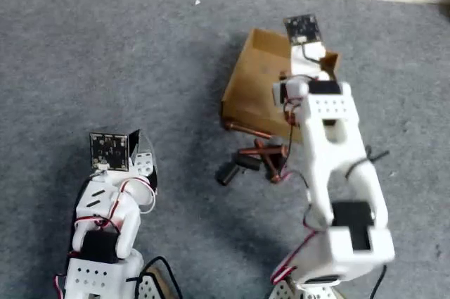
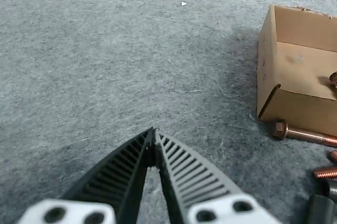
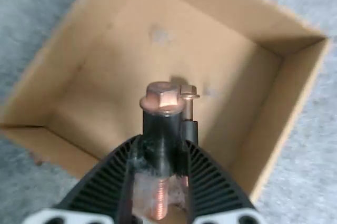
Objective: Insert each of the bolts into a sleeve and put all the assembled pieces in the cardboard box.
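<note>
Claw (image 3: 159,149) of right arm (gripping sleeved bolt (image 3: 159,129)) hangs above cardboard box (image 3: 274,108).

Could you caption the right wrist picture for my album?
Right gripper holds a sleeved bolt above the cardboard box, where another assembled piece lies.

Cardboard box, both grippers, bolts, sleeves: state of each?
cardboard box, open, upright
right gripper, shut on held piece
held piece, bolt in sleeve, above the box
second piece, assembled, lying in the box
left gripper, shut, empty
loose bolts, bare, lying beside the box
loose sleeves, lying beside the bolts
</note>
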Available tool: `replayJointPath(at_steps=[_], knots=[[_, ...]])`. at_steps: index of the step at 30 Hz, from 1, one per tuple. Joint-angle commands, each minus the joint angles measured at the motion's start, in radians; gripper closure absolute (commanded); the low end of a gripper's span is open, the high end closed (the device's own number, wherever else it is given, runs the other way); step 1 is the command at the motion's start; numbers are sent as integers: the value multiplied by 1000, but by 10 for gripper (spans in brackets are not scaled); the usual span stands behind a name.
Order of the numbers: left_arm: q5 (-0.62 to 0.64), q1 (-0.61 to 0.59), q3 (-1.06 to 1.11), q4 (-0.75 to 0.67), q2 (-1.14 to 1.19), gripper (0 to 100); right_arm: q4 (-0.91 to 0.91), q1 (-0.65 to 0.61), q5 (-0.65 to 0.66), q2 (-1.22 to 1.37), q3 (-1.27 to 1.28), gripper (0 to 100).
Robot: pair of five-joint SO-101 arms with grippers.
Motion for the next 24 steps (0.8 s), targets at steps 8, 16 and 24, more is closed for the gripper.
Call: replayJointPath(at_steps=[8,16,24], knots=[[-9,-12,24,6,-1,993,229,13,-9,94,-309,865],[-9,-12,24,6,-1,993,573,-4,-6,94,-495,865],[-9,-12,24,6,-1,993,728,-7,-11,44,-507,909]])
